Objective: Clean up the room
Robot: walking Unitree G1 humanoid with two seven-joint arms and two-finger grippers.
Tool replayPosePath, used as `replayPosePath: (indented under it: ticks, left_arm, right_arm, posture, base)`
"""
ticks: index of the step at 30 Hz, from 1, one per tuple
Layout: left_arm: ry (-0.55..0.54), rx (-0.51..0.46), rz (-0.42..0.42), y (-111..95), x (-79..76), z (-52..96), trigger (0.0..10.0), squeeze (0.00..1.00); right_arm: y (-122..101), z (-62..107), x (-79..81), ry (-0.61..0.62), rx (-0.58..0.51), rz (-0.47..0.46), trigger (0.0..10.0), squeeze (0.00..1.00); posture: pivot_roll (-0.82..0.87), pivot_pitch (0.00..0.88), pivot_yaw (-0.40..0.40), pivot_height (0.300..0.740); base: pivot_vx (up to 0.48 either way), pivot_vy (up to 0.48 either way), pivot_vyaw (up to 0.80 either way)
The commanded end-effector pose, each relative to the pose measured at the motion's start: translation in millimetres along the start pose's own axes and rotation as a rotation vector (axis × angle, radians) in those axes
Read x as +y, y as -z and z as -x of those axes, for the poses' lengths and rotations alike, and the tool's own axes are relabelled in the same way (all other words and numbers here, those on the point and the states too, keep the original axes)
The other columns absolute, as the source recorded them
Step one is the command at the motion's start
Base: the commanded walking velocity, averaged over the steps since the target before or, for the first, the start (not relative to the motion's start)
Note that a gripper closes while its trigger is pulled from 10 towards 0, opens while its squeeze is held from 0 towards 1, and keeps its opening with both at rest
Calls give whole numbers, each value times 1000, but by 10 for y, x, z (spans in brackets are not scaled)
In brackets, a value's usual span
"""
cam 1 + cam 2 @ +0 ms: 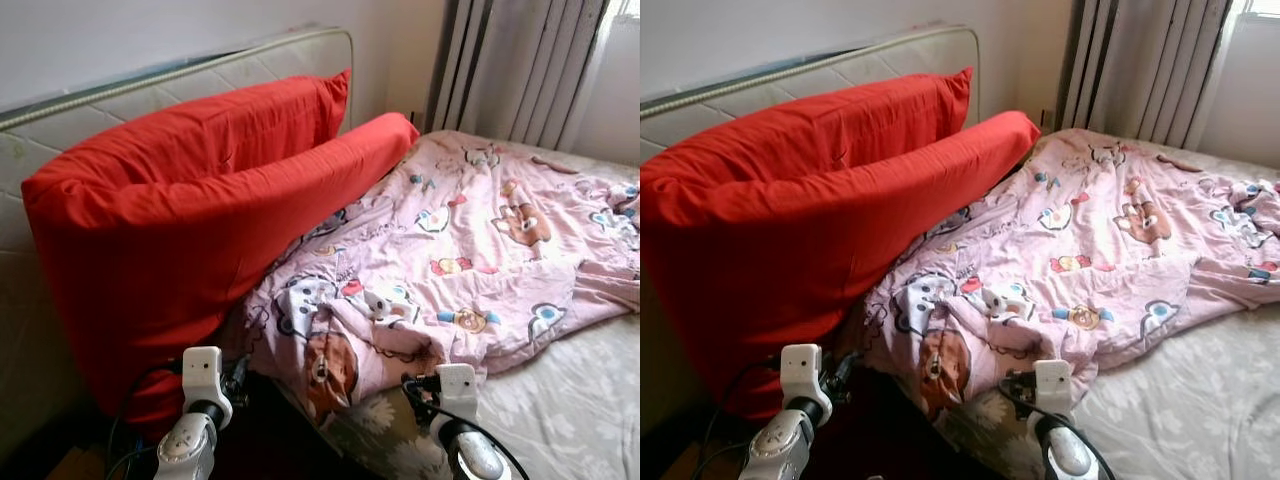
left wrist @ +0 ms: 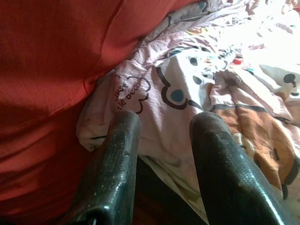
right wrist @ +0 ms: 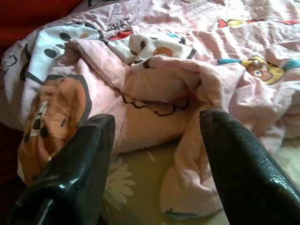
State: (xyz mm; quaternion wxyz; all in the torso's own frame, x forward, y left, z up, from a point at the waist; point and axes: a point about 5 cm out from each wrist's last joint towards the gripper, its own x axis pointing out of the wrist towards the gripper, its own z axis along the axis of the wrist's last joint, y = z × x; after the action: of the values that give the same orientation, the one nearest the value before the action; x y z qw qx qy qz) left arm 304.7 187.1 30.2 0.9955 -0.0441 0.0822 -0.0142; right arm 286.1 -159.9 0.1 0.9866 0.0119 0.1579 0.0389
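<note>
A crumpled pink quilt with cartoon animal prints lies spread across the bed, and its near corner is bunched up at the bed's front left. One big red pillow leans against the headboard side, long and folded double. My left gripper is open and hovers just off the quilt's edge where it meets the red pillow. The right gripper is open too, and faces a folded lump of quilt without touching it. Both silver arms rise low in front, left and right.
A pale padded headboard or upright mattress stands behind the pillow. The grey floral sheet shows at the bed's near right. Grey curtains hang at the far right by a bright window. A dark gap lies between pillow and bed.
</note>
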Motion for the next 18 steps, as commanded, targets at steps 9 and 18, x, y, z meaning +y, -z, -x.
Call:
replayPosePath:
  ticks: [9, 18]
  left_arm:
    - [-10, 6, 4, -5, 49, -1, 10000, 0]
    - [-6, 3, 1, -14, 47, -4, 10000, 0]
  right_arm:
    - [75, 22, -70, 40, 57, -12, 10000, 0]
    - [57, 12, -77, 46, 50, -30, 10000, 0]
  posture:
    - [-65, 72, 48, 633]
    - [-63, 74, 49, 633]
  base:
    - [174, 0, 0]
    - [311, 0, -50]
